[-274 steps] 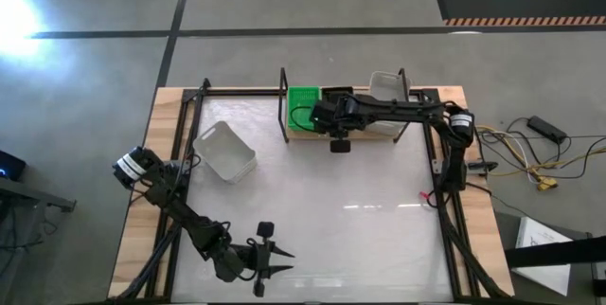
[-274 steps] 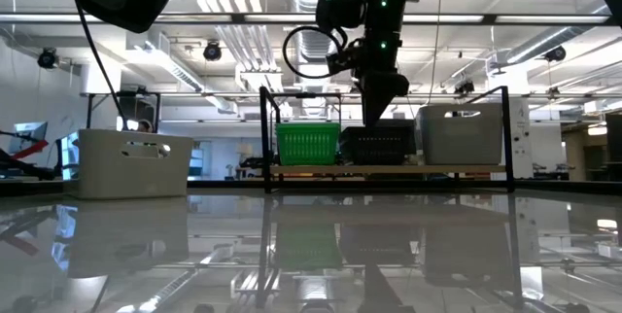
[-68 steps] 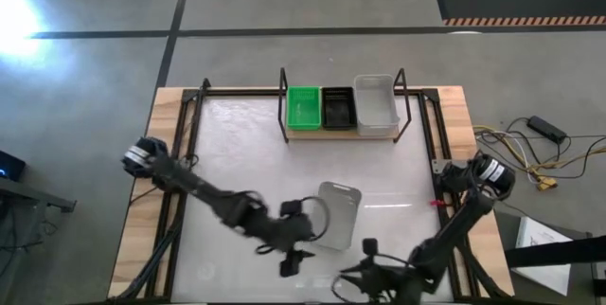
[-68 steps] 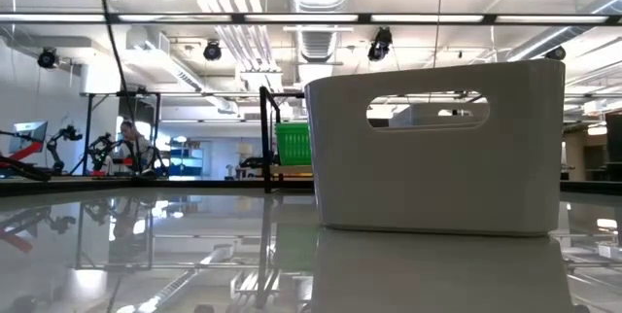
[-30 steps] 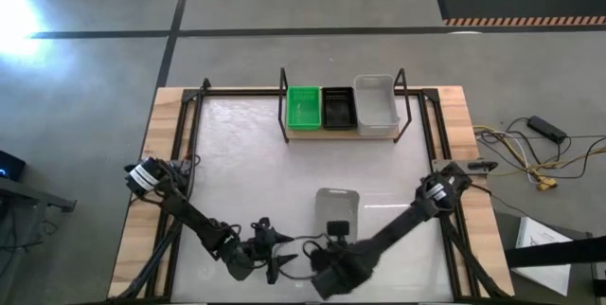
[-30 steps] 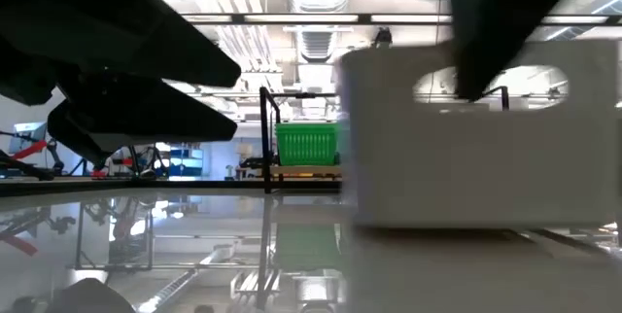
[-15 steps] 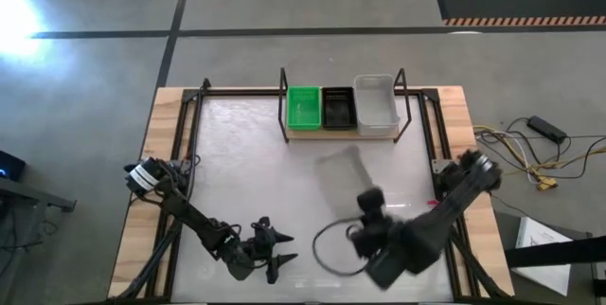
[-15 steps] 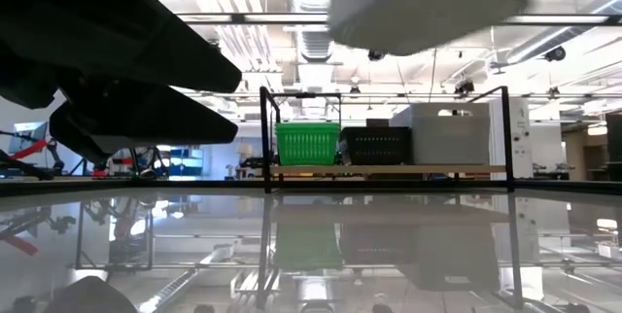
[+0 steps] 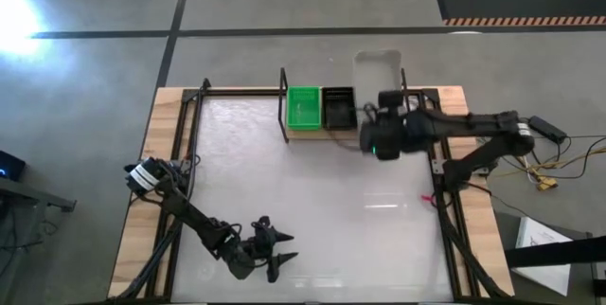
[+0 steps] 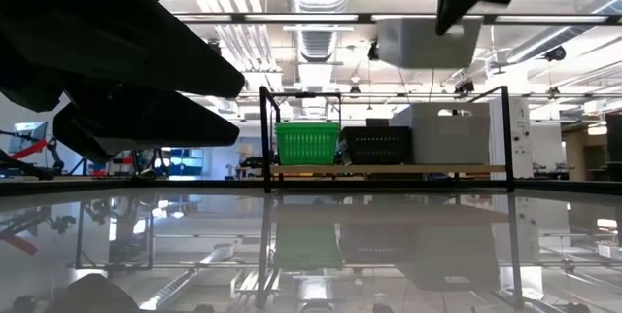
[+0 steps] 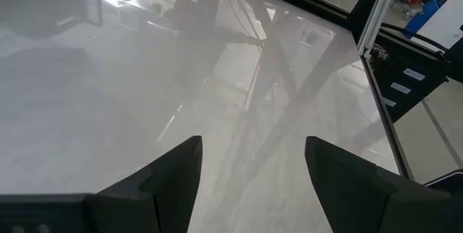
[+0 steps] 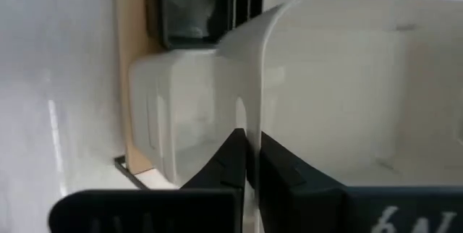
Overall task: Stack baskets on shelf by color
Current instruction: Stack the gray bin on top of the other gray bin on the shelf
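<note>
White plastic fills the carrying arm's load: from above, the right end effector (image 9: 379, 127) holds a white basket (image 9: 377, 68) over the far right end of the shelf (image 9: 312, 133). A green basket (image 9: 304, 108) and a black basket (image 9: 337, 106) sit side by side on the plank; the arm covers the slot to their right. The left end effector (image 9: 275, 260) waits at the near edge of the tabletop (image 9: 284, 201).

From table height, the carried basket (image 10: 428, 41) hangs well above a second white basket (image 10: 449, 135) already on the shelf, with the green one (image 10: 307, 144) and black one (image 10: 375, 145) to its left. The count is two white stacks' worth visible, one green, one black; any nested beneath cannot be told.

Past the left wrist, the fingers (image 11: 170, 179) stand apart over bare tabletop.

Past the right wrist, the fingers (image 12: 231, 162) are clamped on the basket wall (image 12: 347, 81), the shelved white basket (image 12: 181, 110) just beyond. To do this well, I judge the held basket should be squared over the lower one, kept level, lowered straight so it nests clear of the posts, then released.
</note>
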Controlling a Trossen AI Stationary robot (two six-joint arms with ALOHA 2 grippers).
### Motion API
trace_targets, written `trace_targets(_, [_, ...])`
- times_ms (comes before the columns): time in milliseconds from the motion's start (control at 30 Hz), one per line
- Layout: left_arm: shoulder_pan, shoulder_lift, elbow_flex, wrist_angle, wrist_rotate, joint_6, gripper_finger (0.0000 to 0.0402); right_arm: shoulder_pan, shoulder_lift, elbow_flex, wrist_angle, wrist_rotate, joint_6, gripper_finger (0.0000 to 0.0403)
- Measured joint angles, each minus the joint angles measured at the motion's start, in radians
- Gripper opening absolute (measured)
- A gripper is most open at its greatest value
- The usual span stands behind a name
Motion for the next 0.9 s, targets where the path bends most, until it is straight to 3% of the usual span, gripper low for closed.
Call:
trace_targets(133, [0.003, 0.000, 0.000, 0.000, 0.000, 0.000, 0.0230, -0.152, -0.062, -0.114, 0.172, -0.099, -0.165, 0.0008])
trace_targets(300, [0.003, 0.000, -0.001, 0.000, 0.000, 0.000, 0.0230, -0.239, -0.067, -0.198, 0.243, -0.162, -0.218, 0.0009])
trace_targets(433, [0.003, 0.000, 0.000, 0.000, 0.000, -0.001, 0.0230, -0.256, -0.056, -0.225, 0.244, -0.257, -0.222, 0.0008])
trace_targets(767, [0.003, 0.000, 0.000, 0.002, 0.001, -0.005, 0.0230, -0.256, -0.055, -0.239, 0.245, -0.260, -0.188, 0.0010])
trace_targets(900, [0.003, 0.000, 0.000, 0.002, 0.001, -0.005, 0.0230, -0.256, -0.055, -0.232, 0.244, -0.259, -0.157, 0.0030])
